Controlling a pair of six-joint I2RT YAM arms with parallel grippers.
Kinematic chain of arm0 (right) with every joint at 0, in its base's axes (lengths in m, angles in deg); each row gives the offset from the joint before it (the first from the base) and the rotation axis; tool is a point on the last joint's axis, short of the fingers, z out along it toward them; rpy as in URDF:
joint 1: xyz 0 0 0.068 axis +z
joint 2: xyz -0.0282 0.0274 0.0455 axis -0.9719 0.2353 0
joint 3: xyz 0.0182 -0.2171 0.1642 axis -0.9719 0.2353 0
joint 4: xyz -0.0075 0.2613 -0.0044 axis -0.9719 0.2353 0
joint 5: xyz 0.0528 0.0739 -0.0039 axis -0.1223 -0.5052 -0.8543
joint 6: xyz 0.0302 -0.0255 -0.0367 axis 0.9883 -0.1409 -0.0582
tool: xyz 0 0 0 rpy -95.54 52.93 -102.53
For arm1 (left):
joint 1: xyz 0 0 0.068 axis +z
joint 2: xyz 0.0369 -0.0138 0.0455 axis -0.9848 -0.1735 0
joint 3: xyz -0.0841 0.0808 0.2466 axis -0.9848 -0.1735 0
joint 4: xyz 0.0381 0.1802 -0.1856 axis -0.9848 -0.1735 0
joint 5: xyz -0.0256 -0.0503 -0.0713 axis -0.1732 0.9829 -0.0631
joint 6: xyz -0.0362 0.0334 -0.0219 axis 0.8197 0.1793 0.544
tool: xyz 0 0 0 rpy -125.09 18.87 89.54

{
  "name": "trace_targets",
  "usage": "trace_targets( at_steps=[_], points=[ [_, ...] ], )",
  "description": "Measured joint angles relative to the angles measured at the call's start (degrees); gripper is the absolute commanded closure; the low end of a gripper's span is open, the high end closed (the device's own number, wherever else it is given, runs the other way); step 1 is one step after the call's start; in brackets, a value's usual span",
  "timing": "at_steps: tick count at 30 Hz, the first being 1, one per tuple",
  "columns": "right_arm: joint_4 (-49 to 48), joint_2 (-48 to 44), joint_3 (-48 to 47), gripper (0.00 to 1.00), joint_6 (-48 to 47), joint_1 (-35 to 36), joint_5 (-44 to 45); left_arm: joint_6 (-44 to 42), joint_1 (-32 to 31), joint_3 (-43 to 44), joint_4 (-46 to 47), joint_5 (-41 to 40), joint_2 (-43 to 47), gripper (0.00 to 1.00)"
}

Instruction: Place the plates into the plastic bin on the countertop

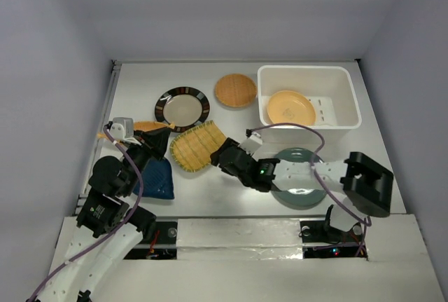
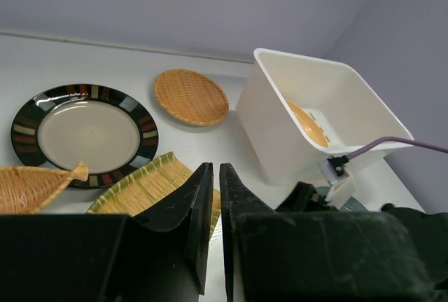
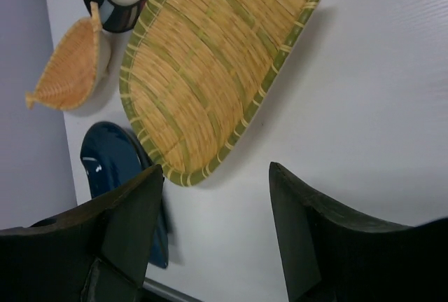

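The right gripper (image 3: pixel 217 207) is hovering with its fingers spread wide and nothing between them, just short of the near edge of the square yellow-green slatted plate (image 3: pixel 210 71); that plate is lying flat on the white countertop (image 3: pixel 378 92), well apart from the white plastic bin (image 1: pixel 304 69), where one orange-yellow plate (image 1: pixel 290 108) is already sitting. The left gripper (image 2: pixel 215 176) is pointing over the same plate with its fingers pressed together on nothing.

What I am worrying about from here: the plate's edge is lying low against the surface, so a finger may be riding over it rather than under and shoving it into the black-rimmed plate (image 1: pixel 183 108) or the orange leaf dish (image 3: pixel 70 71) just beside it; the weave is looking light and springy, so a shallow pinch on one edge may be letting it tilt and slip out on the way to the bin; and the right arm is reaching across the teal plate (image 1: pixel 301 198), so its elbow or cable may be dragging that one along.
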Motion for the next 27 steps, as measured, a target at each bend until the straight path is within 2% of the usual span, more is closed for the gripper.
trace_targets(
  at_steps=[10,13,14,15,19,24,27],
  points=[
    [-1.4,16.8,-8.4,0.44,7.5,-0.1,0.5,0.0,-1.0,0.0,0.0,0.2,0.1,0.90],
    [-0.7,20.2,-10.5,0.66,8.6,-0.1,0.4,0.0,-1.5,0.0,0.0,0.2,0.1,0.90],
    [-0.6,21.0,-11.1,0.80,9.4,-0.1,0.5,0.0,-1.5,0.0,0.0,0.2,0.1,0.89],
    [-0.8,21.4,-11.3,0.85,10.1,-0.1,0.5,0.0,-1.5,0.0,0.0,0.2,0.1,0.89],
    [-0.4,18.3,-10.3,1.00,13.8,-0.3,1.7,0.0,-1.5,0.0,0.0,0.2,0.0,0.89],
    [6.1,8.3,-2.1,1.00,15.4,0.8,3.4,0.0,-1.5,0.0,0.0,0.2,0.0,0.89],
    [13.4,0.3,-0.9,1.00,13.2,3.0,5.0,0.0,-1.5,0.0,0.0,0.2,-0.1,0.89]
  ],
)
